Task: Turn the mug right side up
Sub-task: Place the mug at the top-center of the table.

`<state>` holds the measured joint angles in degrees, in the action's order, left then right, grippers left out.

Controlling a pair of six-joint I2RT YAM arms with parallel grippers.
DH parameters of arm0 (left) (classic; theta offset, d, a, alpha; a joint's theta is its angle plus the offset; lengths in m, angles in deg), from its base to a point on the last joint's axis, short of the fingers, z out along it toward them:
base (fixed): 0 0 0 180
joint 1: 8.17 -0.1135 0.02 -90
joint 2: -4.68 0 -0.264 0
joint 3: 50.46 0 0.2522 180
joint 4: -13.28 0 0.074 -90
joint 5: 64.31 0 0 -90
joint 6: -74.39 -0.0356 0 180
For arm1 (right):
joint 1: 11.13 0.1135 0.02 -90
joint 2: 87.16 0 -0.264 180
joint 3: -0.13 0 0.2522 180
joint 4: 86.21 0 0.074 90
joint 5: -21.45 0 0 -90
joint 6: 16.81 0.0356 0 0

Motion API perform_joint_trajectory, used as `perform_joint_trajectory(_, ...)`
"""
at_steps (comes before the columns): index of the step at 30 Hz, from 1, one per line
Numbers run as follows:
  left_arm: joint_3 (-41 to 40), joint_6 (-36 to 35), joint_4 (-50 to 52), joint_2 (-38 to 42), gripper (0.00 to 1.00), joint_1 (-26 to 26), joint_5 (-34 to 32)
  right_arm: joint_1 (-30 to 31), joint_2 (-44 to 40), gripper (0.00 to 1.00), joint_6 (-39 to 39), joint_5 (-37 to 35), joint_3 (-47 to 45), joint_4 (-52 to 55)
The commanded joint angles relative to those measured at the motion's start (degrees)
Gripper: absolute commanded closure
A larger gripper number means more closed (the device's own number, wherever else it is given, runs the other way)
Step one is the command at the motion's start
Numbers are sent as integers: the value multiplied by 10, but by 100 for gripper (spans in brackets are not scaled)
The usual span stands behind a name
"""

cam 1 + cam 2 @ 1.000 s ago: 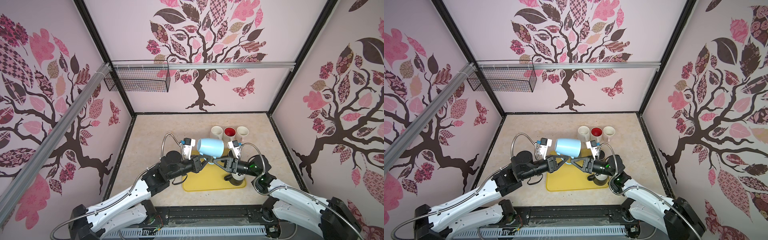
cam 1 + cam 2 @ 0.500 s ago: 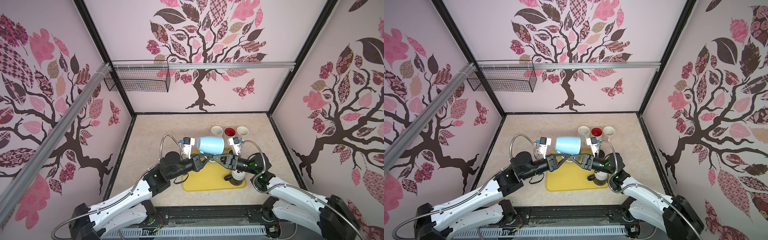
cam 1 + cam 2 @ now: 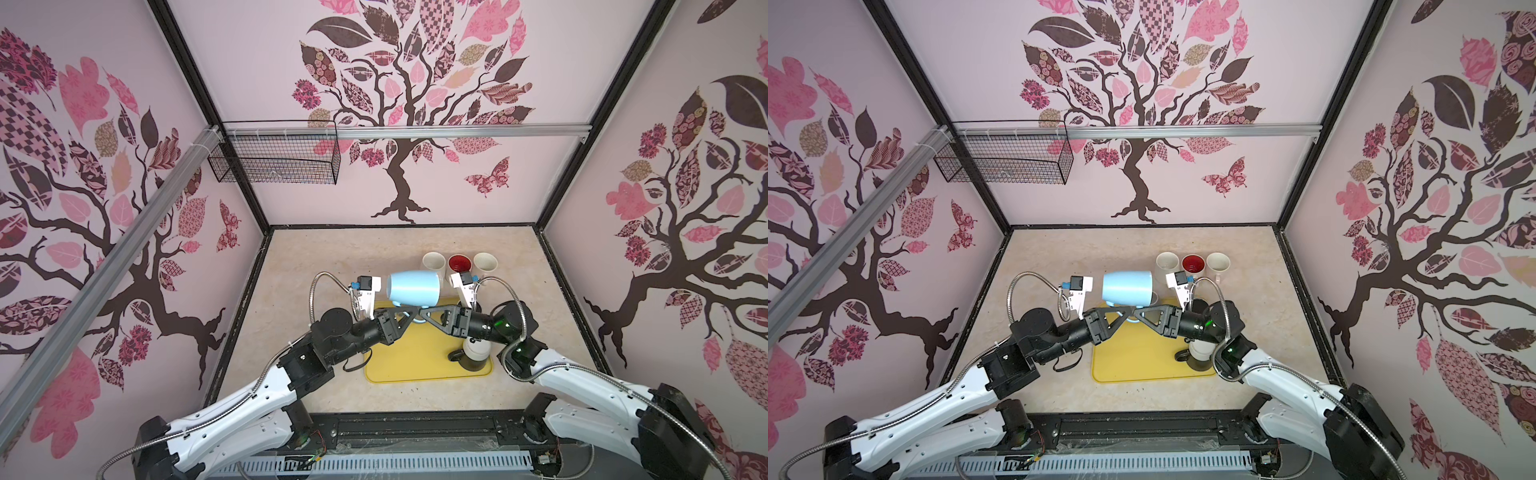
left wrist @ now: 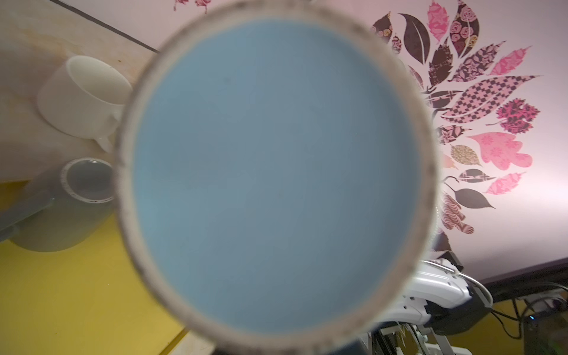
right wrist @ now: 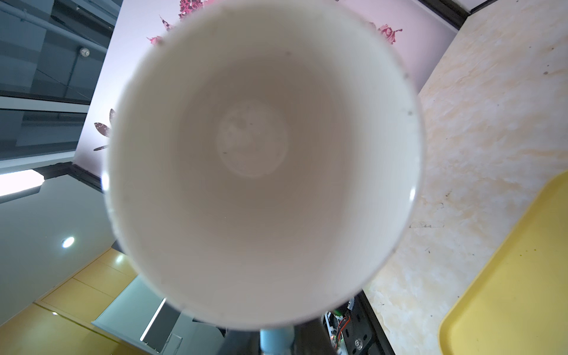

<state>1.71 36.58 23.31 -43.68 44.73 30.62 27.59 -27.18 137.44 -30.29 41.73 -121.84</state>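
Right wrist view looked straight into the mug (image 5: 255,147), its white inside filling the frame, with the blue handle (image 5: 274,341) at the edge between dark fingers. The right gripper (image 3: 424,316) was pressed together on that handle. In both top views the mug hung on its side in the air above the far edge of the tray (image 3: 415,365), handle downward, mouth toward the right arm and base toward the left. The left gripper (image 3: 410,315) met the right one under the mug at the handle. Whether its jaws were spread or pinching could not be told, since the mug's base blocked the left wrist view.

By my reading the step in hand was a mid-air hand-over, with the turn half made. The next move called for the left gripper to be clear of the handle and back off. The right wrist would then roll until the mouth faced up, and set the mug down on bare tray, away from the other mug (image 3: 471,359) under the right arm.
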Motion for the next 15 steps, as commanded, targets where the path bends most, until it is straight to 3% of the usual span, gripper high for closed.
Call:
perform_joint_trajectory(1, 5, -53, 120, 23, 28, -3, -85, -4, -3, 100, -27, -23, 54, 9)
perform_joint_trajectory(4, 20, -75, 198, 54, 7, -3, -149, -4, 1, 100, -64, -30, 84, 78)
perform_joint_trajectory(11, 54, -125, 347, 113, 5, -3, -267, -4, 55, 100, -172, -106, 226, 345)
perform_joint_trajectory(15, 59, -143, 381, 130, 4, -4, -286, -4, 116, 100, -246, -194, 325, 477)
